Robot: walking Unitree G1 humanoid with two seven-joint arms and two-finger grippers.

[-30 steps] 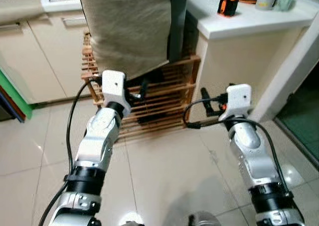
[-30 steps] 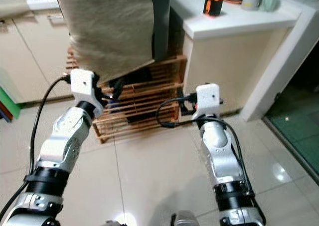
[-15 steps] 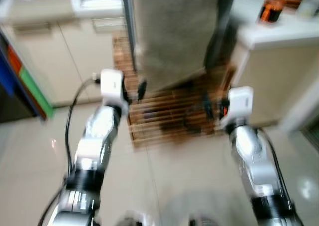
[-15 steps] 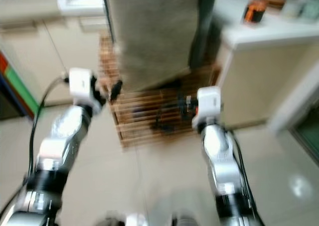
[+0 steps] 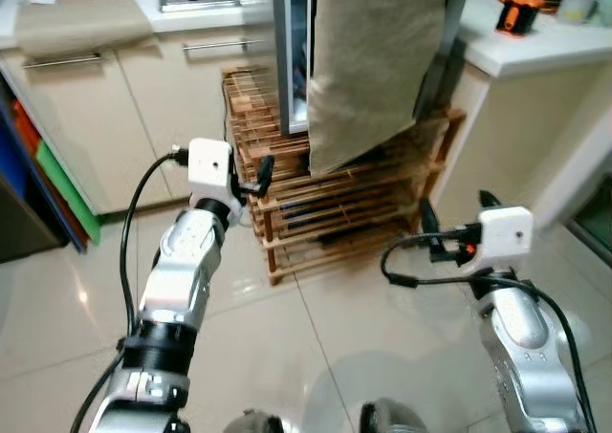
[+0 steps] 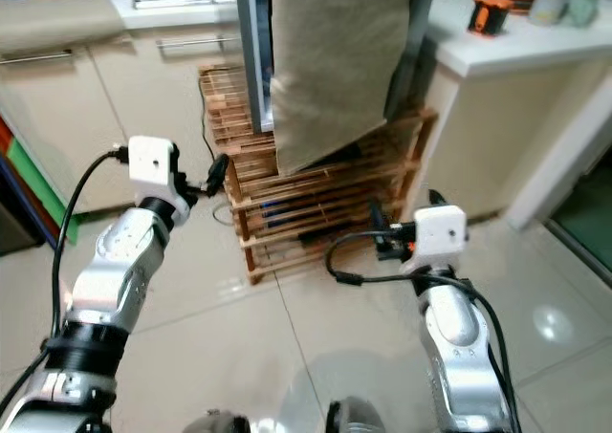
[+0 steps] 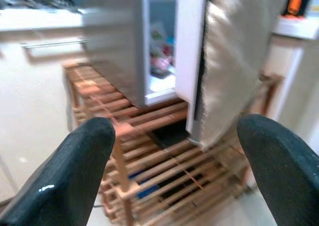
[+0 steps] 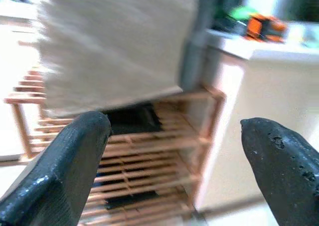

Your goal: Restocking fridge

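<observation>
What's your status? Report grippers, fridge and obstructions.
Left gripper and right gripper open, empty, raised before the fridge. Fridge door ajar on wooden slatted rack. Beige cloth hangs over the door.

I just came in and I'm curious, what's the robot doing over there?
It is standing before a small fridge that sits on a wooden rack. The fridge door, draped with a cloth, is ajar. Both the left gripper and the right gripper are raised with jaws open, holding nothing yet.
</observation>
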